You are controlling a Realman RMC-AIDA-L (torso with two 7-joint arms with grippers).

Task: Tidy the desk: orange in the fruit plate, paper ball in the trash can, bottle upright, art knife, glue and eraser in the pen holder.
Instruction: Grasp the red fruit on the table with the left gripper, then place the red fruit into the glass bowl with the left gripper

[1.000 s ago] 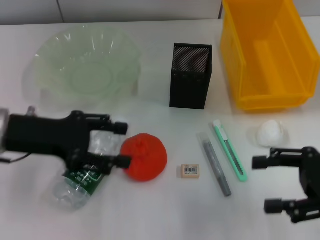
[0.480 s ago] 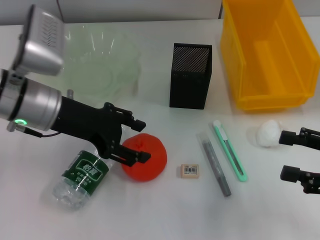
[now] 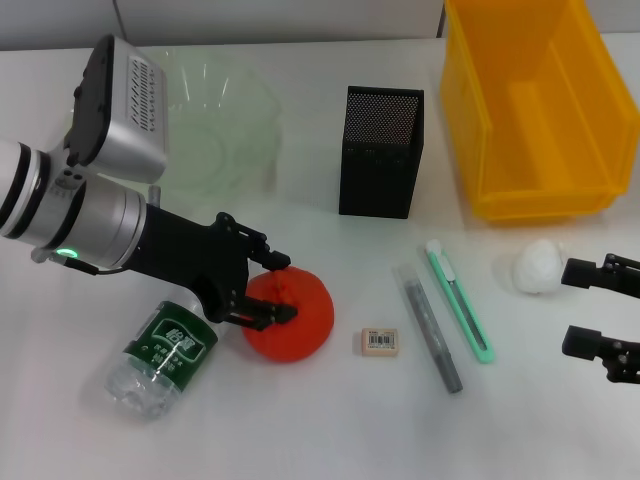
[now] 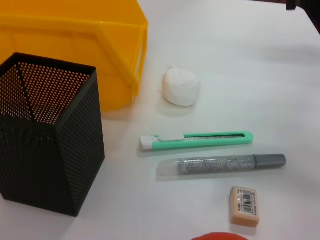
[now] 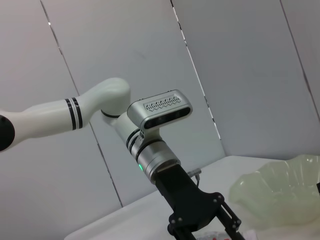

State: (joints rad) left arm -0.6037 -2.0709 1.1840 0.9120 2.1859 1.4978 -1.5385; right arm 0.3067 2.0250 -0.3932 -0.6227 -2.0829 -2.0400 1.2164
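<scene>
Left claw (image 3: 275,285): spread wide, fingers flanking the orange (image 3: 292,315), which lies on the worktop (image 3: 330,420) just ahead of it. Fruit plate (image 3: 215,150) behind.

Right claw (image 3: 597,308): open, empty, paper ball (image 3: 537,267) just beside.

Left wrist view shows the eraser (image 4: 245,205) (claw unseen).

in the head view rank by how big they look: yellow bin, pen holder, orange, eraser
1. yellow bin, cut off at the frame's top
2. pen holder
3. orange, partly covered by the left tool
4. eraser
</scene>
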